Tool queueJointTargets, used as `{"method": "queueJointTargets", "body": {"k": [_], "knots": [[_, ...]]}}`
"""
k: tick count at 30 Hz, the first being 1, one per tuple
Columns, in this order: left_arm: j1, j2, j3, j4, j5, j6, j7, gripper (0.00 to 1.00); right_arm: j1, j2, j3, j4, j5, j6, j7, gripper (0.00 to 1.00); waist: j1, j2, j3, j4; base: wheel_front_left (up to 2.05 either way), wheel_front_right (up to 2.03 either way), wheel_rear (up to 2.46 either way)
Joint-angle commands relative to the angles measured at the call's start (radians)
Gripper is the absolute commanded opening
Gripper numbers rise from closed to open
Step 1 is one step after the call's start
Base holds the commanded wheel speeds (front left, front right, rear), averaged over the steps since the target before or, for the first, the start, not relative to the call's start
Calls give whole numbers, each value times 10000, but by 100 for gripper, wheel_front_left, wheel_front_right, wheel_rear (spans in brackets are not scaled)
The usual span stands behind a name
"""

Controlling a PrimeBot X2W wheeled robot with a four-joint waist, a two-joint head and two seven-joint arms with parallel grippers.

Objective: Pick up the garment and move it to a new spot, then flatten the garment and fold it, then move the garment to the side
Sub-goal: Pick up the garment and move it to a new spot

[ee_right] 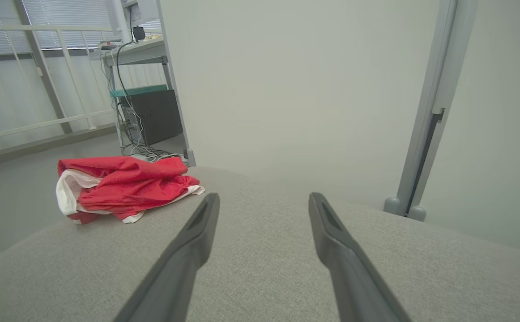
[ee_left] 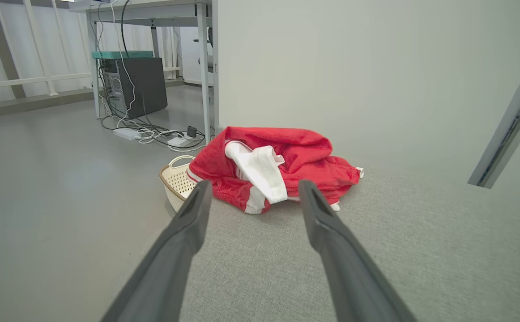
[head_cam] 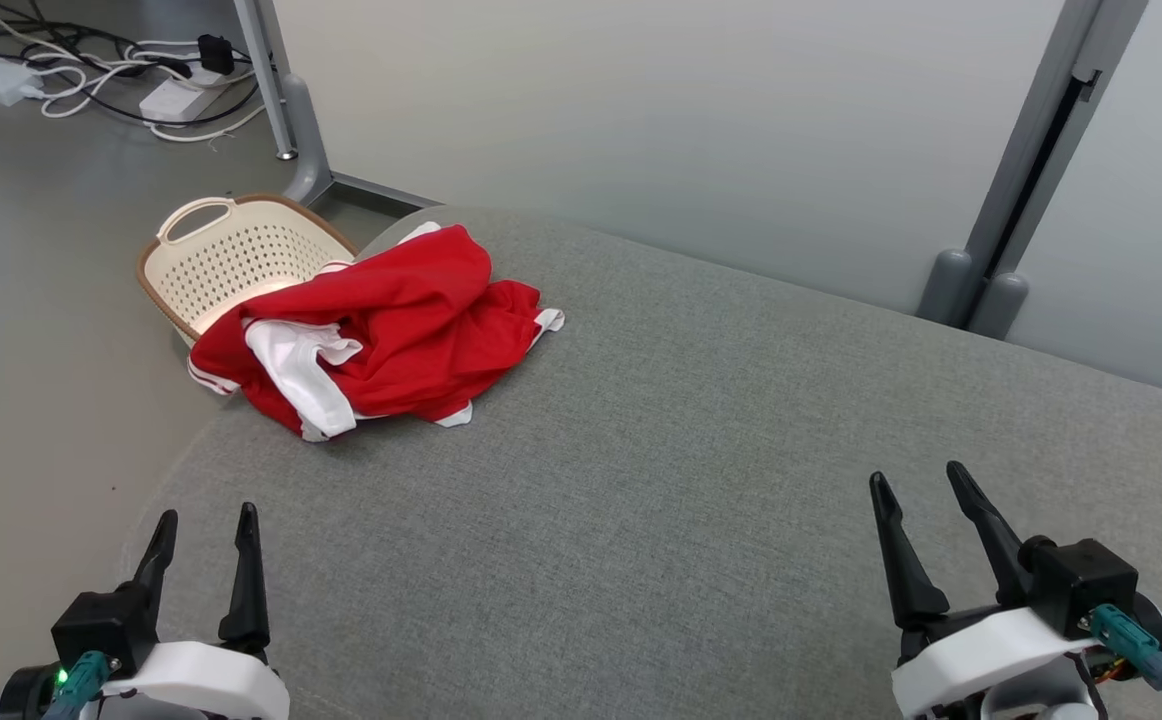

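A grey cloth tabletop is sitting by a pale wall, and the red and white garment is lying crumpled at its 10 o'clock corner, hiding part of a cream basket on the floor. The left pincer at 7 o'clock and the right pincer at 5 o'clock are both gaping open and empty, well apart from the garment. The left wrist view is showing a black computer box, and the head view is showing white cables at 11 o'clock.
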Motion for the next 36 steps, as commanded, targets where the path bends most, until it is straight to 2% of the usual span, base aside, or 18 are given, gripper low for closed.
{"method": "queueJointTargets", "body": {"k": [1,16,20,28,36], "knots": [[-56,-22,34,-87,-12,32,-45,100,-139,-39,27,7,11,-3,62,100,0,0,93,76,0,0,0],[-704,-109,-58,155,-14,-143,-45,100,-36,-20,-72,25,15,-3,130,100,0,0,196,158,0,0,0],[-1247,-84,-38,412,-180,-166,-45,100,-45,-37,-61,-260,-80,-3,328,100,0,0,550,-70,0,0,0],[-3828,77,126,1433,-641,-255,-24,100,-1088,-666,-50,-1580,-303,-3,1208,100,0,0,3053,-1257,0,0,0],[-6587,795,-302,4582,-1135,-317,272,100,-1896,-1075,-302,-2361,-407,-3,1581,100,0,0,4968,-2075,0,0,0]]}}
